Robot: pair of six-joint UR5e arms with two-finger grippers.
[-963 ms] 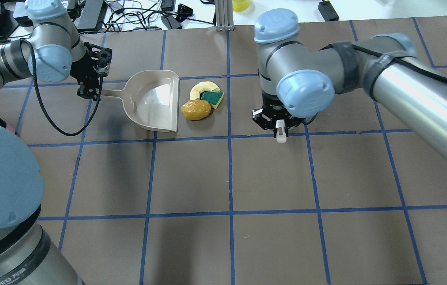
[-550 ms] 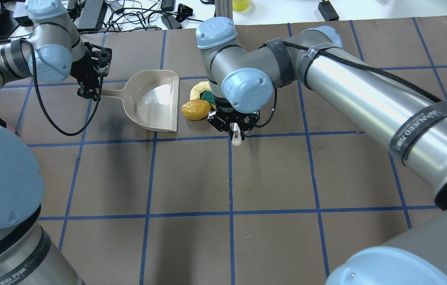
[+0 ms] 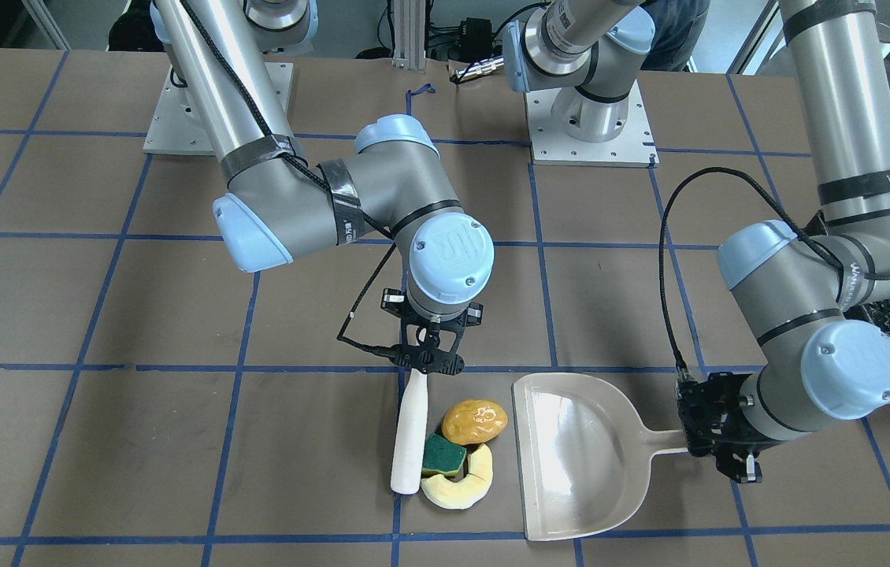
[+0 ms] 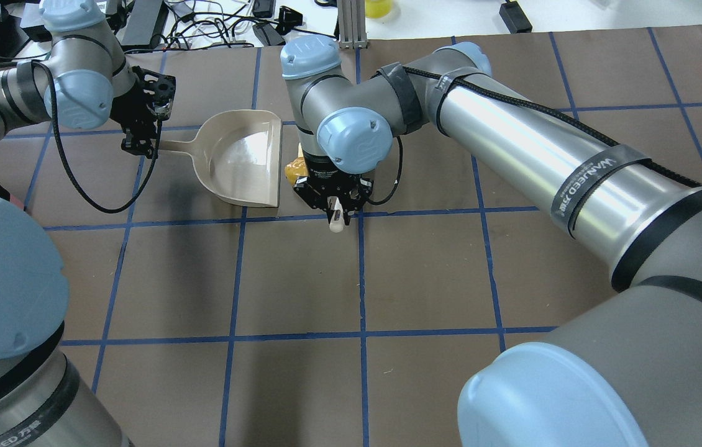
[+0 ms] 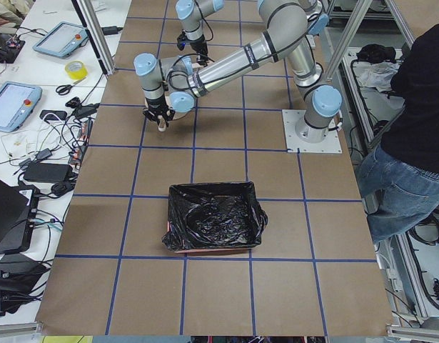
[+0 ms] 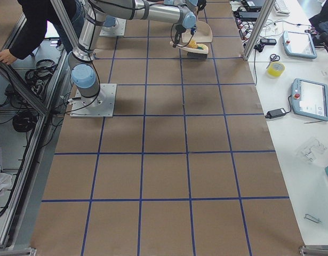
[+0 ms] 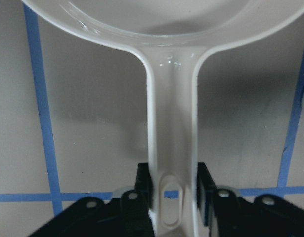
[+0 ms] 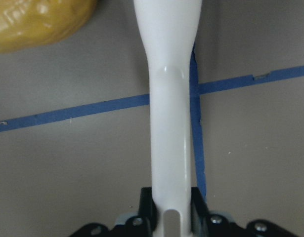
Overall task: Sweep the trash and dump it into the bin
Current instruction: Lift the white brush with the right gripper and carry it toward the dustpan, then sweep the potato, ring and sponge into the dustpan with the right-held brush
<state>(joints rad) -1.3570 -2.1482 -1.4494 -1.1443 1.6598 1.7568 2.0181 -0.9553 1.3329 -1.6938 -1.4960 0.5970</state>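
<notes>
**Front-facing view:** The right hand (image 3: 423, 364) is clenched on the grip of a white sweeper (image 3: 409, 441), whose blade lies along the brown tabletop (image 3: 98, 315). The green-topped sponge piece (image 3: 443, 454) sits against the blade's side. The pale crescent slice (image 3: 458, 488) curls nearer the camera, touching the sweeper's tip. The orange lump (image 3: 475, 421) lies just beside the open lip of the beige dustpan (image 3: 571, 465). The left hand (image 3: 697, 443) grasps the dustpan's handle, and the pan rests flat.

**Overhead view:** The right arm's wrist hangs over the pile and hides all but a sliver of the orange lump by the pan's lip. The sweeper's grip end pokes out beneath the hand.

**Left-side view:** The bin (image 5: 205, 190), lined with crinkled black plastic, stands on the tabletop well apart from the sweeping, nearer the camera.

**Right-side view:** Pan and yellow pieces show at the far end. They are too small to separate, though they appear to lie at the pan's mouth.

**Left wrist view:** Black fingers (image 7: 143, 190) pinch both sides of the dustpan's handle.

**Right wrist view:** The fingers press on the sweeper's grip from either side. The orange lump lies just beside its neck.
</notes>
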